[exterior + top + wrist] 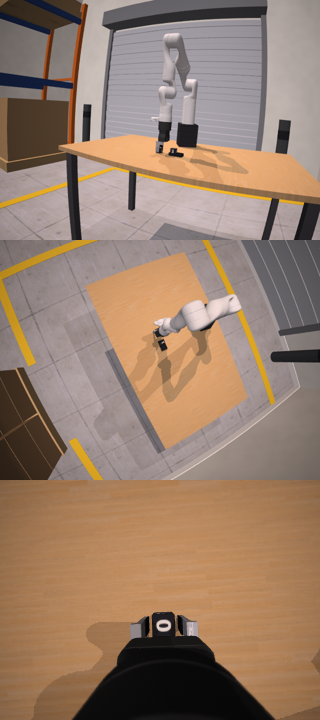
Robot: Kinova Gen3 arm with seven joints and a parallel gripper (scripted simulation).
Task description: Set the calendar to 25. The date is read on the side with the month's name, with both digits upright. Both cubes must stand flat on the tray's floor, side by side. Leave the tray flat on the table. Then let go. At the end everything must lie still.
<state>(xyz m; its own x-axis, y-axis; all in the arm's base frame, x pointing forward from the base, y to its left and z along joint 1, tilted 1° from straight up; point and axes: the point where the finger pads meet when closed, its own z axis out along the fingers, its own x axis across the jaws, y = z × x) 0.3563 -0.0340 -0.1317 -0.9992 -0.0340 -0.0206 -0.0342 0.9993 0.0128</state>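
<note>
My gripper (163,622) points straight down at the table and is open. A black cube (163,625) with a white 0 on its top face stands between the two fingers, with small gaps on both sides. In the side view the gripper (158,148) reaches down almost to the table top, just left of the black calendar tray (176,154). A second black cube (173,150) stands in the tray's left part. From above, the tray (162,345) lies just below the gripper (156,333). The month's name and the cubes' side digits are too small to read.
The arm's black base (187,134) stands behind the tray. The wooden table (166,343) stretches far on all sides of the tray. Shelving with a large box (31,129) stands off to the left, away from the table.
</note>
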